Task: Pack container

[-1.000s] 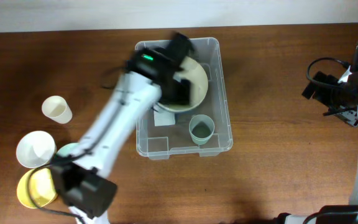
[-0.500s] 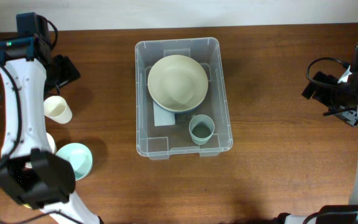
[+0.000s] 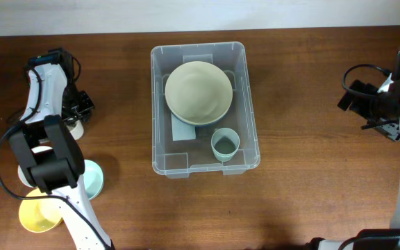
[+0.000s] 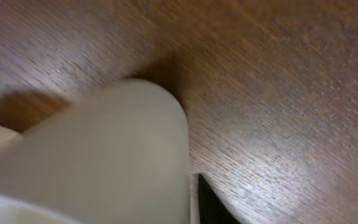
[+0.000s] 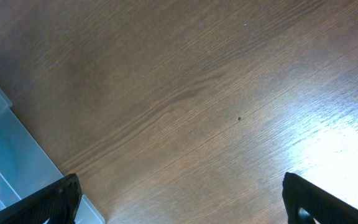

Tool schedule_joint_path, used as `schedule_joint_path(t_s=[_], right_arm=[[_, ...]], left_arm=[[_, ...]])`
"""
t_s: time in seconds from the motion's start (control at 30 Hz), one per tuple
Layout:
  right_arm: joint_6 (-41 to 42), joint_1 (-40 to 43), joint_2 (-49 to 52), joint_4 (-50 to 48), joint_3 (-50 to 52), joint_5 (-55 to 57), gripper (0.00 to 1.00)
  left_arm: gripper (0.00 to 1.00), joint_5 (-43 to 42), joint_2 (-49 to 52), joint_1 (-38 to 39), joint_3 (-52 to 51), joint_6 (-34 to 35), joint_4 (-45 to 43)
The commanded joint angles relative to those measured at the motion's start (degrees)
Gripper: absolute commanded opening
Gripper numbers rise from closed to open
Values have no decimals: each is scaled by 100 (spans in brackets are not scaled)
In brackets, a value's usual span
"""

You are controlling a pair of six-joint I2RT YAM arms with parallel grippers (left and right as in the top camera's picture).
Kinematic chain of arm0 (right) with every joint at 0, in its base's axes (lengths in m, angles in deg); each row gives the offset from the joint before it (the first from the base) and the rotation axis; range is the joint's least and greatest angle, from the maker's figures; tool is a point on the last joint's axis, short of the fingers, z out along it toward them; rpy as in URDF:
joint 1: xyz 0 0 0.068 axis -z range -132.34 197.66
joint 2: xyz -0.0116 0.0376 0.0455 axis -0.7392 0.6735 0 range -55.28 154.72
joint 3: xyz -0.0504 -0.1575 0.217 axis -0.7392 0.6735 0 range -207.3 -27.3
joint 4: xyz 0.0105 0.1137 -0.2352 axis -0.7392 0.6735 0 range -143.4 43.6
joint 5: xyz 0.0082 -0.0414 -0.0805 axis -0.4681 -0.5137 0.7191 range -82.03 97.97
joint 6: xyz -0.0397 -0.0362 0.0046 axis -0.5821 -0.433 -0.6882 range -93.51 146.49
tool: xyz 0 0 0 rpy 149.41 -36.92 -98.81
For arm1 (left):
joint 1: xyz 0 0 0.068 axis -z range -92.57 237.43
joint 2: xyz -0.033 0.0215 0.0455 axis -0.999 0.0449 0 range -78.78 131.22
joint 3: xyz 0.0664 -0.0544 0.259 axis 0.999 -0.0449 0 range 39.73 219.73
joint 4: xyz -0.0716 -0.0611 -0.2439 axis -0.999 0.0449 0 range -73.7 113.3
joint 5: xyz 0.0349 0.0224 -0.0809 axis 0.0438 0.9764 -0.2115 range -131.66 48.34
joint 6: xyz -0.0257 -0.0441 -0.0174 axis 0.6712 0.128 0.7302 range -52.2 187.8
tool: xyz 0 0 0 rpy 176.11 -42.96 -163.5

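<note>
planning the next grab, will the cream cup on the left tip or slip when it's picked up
The cream cup has a smooth, slightly tapered wall, so it could slip in a light pinch. Being a small cup, it is probably light and would tip easily if nudged near the rim. It looks rigid, not floppy.

Robot lab: wooden table, two cabled arms.

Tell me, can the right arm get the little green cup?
Probably yes: the green cup stands uncovered inside the container, and only the container's right wall and bare table lie between it and the open right gripper.
</note>
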Motion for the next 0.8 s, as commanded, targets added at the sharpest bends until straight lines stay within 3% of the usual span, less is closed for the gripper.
schedule_joint_path(t_s=[0.0,0.23,0.4,0.57,0.77], right_arm=[[-35,11,15,-17,13,-11,99],[-35,11,15,-20,13,-11,99],[-35,11,15,-20,13,-11,99],[-35,11,15,-20,15,-11,99],[-35,11,15,-15,15,-11,99]], left_arm=[[1,-2,-175,-26,4,0,-42],[0,-59,-911,321,7,0,7],[0,-879,-2013,1099,7,39,22],[1,-802,-2977,2662,7,184,-170],[1,-828,-2959,4448,4,389,-417]])
